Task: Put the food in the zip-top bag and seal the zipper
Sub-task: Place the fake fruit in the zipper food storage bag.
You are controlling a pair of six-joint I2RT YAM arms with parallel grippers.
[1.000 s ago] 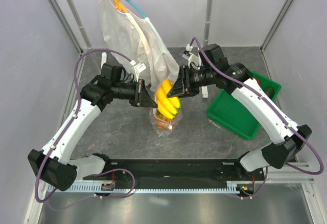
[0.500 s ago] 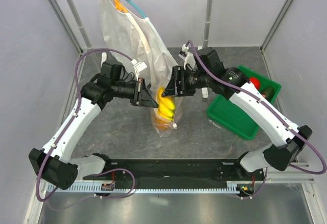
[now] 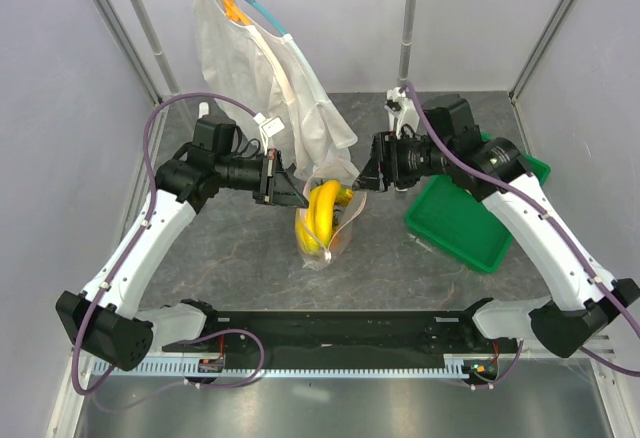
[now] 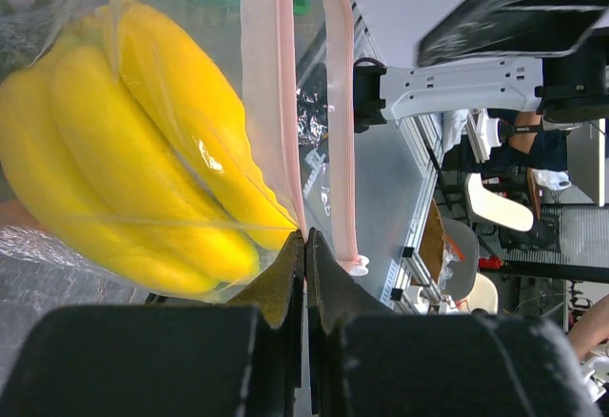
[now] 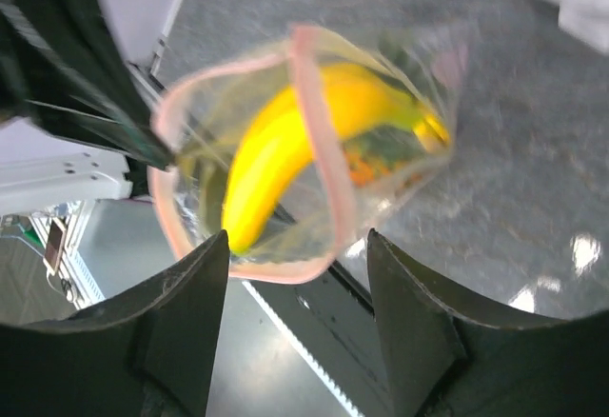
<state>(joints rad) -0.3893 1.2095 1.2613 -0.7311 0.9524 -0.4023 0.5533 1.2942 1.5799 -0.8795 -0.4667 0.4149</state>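
The clear zip-top bag [image 3: 322, 230] hangs upright over the table with its mouth open. The yellow banana bunch [image 3: 322, 213] sits inside it, above an orange piece near the bottom. My left gripper [image 3: 300, 196] is shut on the bag's pinkish zipper strip [image 4: 285, 103] and holds the bag up; the banana [image 4: 124, 141] fills the left wrist view. My right gripper [image 3: 362, 178] is open and empty, just right of the bag's mouth. In the right wrist view the open pink rim [image 5: 314, 141] rings the banana [image 5: 285, 141].
A green tray [image 3: 478, 208] stands at the right under the right arm. A white garment [image 3: 265, 68] hangs from a rail at the back, just behind the bag.
My right gripper carried the banana bunch into the bag, let go of it, and drew back to the right, open. The left gripper kept holding the bag's edge.
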